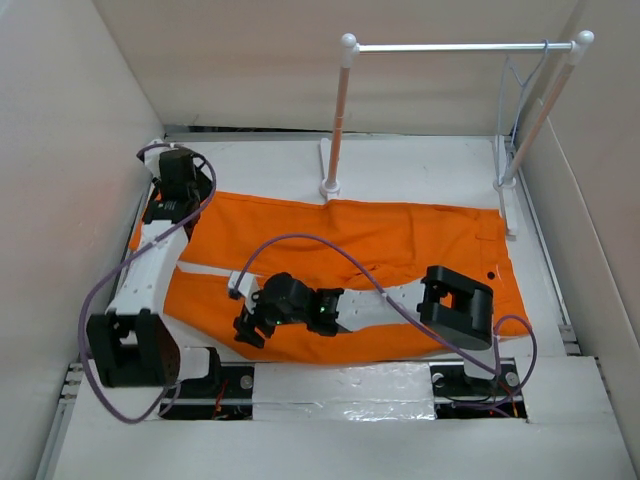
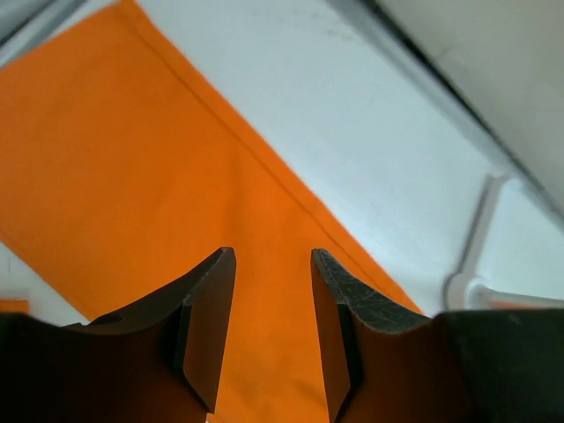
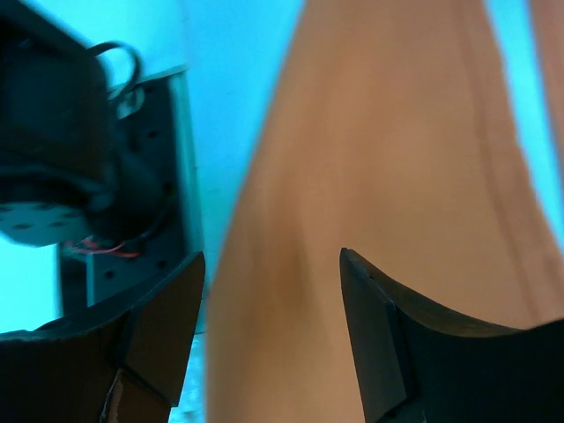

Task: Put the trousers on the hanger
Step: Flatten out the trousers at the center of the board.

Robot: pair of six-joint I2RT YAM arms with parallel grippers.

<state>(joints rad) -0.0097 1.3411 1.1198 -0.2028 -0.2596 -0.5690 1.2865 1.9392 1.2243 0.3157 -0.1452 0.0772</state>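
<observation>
Bright orange cloth trousers [image 1: 400, 240] are lying flat across the white table [image 1: 420, 165], with both grippers hovering open over them.
The thin pale blue-white triangular hanger [image 1: 510, 105] is hanging at 1 o'clock from the white two-post rack with a silver crossbar [image 1: 450, 46], apart from the trousers. The left gripper [image 2: 273, 254] is sitting at 10 o'clock above the cloth's far edge, jaws parted and empty. The right gripper [image 3: 271, 256] is reaching toward 7 o'clock over the near leg, jaws also spread and empty.

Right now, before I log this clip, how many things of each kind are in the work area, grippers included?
trousers, orange: 1
hanger, pale blue: 1
rack, white posts with a silver bar: 1
grippers: 2, the left gripper and the right gripper, both open
Total: 5
</observation>
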